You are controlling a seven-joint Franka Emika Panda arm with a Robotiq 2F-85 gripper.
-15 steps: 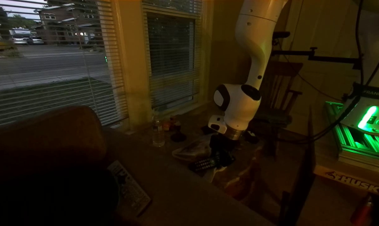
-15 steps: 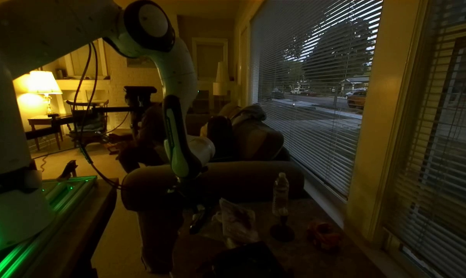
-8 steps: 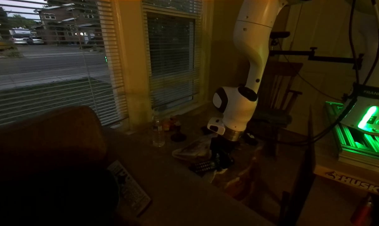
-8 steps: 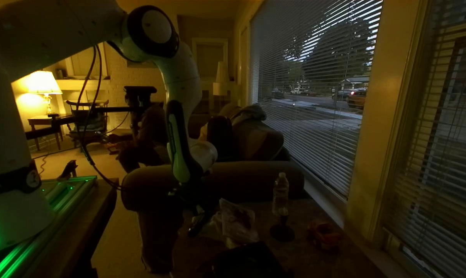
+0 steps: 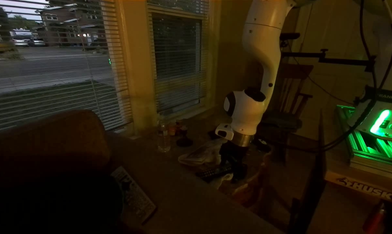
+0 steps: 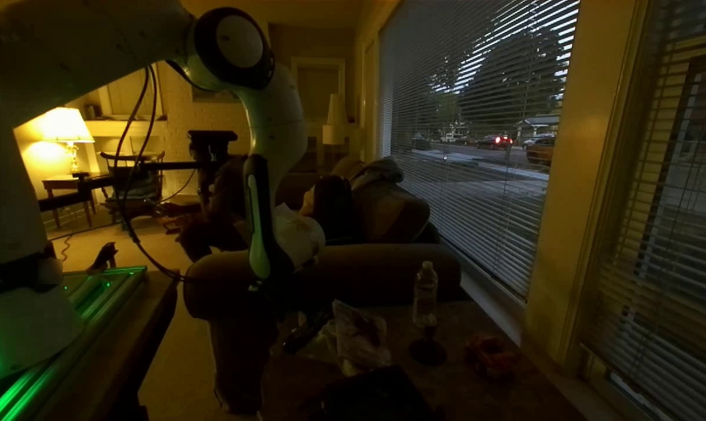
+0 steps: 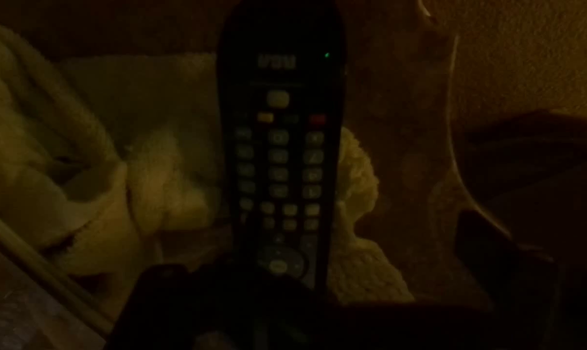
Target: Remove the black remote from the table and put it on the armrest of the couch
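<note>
The black remote [image 5: 212, 173] lies on the table [image 6: 446, 392] beside the couch, partly over a pale cloth [image 7: 371, 262]. Seen from the wrist, the remote [image 7: 279, 165] runs lengthwise, its lower end hidden by dark gripper parts. My gripper [image 5: 231, 170] stands low over the remote's near end with its jaws spread apart. In the wrist view one finger [image 7: 483, 253] is well off to the right; the other, very dark, overlaps the remote's left edge. Whether it touches is too dark to tell. The brown armrest [image 6: 382, 269] of the couch [image 5: 53, 139] lies alongside the table.
A water bottle [image 6: 426, 295], a dark stemmed piece [image 6: 427, 351], a crumpled plastic bag [image 6: 361, 336], a reddish object [image 6: 490, 356] and a black flat item [image 6: 376, 394] share the table. A pale-bordered rectangle [image 5: 134, 195] lies by the couch cushion. A wooden chair [image 5: 288, 94] stands behind.
The gripper's jaws have gone from about half open to spread apart. The wrist has straightened and shifted slightly; the remote stays in about the same place.
</note>
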